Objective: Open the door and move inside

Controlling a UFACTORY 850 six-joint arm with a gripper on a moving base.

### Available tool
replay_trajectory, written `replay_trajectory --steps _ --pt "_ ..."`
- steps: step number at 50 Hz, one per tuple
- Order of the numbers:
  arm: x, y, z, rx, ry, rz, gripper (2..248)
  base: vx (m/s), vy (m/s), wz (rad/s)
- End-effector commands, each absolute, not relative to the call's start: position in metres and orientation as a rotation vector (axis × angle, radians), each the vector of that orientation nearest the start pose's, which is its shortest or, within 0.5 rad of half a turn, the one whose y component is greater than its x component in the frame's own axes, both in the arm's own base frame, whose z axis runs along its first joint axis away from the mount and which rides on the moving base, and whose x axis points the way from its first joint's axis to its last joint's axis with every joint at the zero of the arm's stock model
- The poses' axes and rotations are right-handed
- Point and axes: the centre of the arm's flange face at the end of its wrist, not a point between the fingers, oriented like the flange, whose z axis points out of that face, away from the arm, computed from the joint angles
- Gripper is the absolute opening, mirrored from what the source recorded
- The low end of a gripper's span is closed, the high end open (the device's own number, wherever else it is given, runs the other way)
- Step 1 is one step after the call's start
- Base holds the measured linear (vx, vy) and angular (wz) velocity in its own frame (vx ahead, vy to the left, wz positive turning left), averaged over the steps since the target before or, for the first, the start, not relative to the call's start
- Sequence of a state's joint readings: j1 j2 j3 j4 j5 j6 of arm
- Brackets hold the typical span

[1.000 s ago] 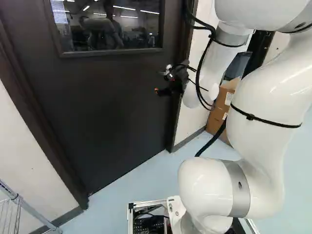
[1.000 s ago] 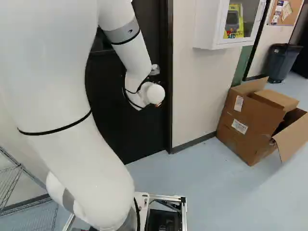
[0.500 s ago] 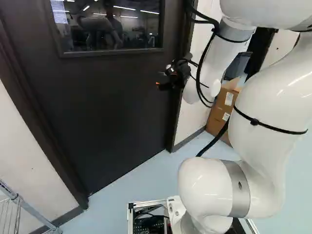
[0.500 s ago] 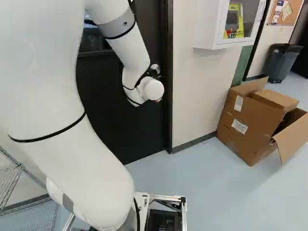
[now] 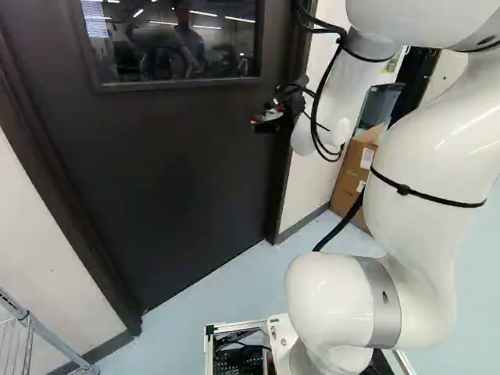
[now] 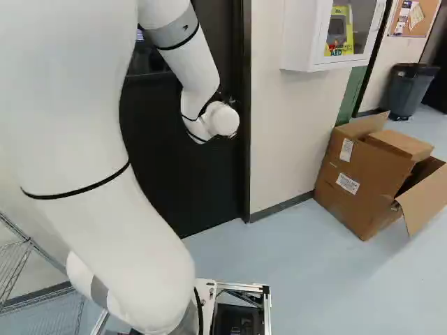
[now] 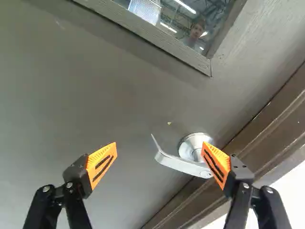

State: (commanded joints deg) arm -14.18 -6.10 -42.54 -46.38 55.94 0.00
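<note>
Evidently, the tool (image 5: 267, 117) stands released, fingers spread wide, at the closed door (image 5: 172, 172).
Ahead of it, the silver lever handle (image 7: 181, 164) reaches into the gap between the orange pads (image 7: 102, 163), its round base partly behind one of them; whether they touch, I cannot tell. Farther out, the door's window (image 5: 172, 43) sits higher up, and past the dark frame (image 6: 244, 139) an opened cardboard box (image 6: 353, 185) rests on the floor (image 6: 300, 279).

The metal handle (image 7: 179, 164) gleams against the matt door (image 7: 95, 95).
</note>
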Motion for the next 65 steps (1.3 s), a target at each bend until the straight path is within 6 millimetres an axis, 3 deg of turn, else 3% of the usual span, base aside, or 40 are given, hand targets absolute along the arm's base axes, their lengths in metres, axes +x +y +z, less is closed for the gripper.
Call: replay_trajectory --steps 13,33,65 --pt "0.489 -0.067 0.475 -2.174 -0.964 -2.081 247 0.0 0.0 0.0" --pt "0.51 -0.069 0.451 -2.195 -0.954 -2.026 247 0.0 0.0 0.0" --pt "0.507 -0.077 0.414 -2.259 -0.908 -1.939 247 0.0 0.0 -0.002"
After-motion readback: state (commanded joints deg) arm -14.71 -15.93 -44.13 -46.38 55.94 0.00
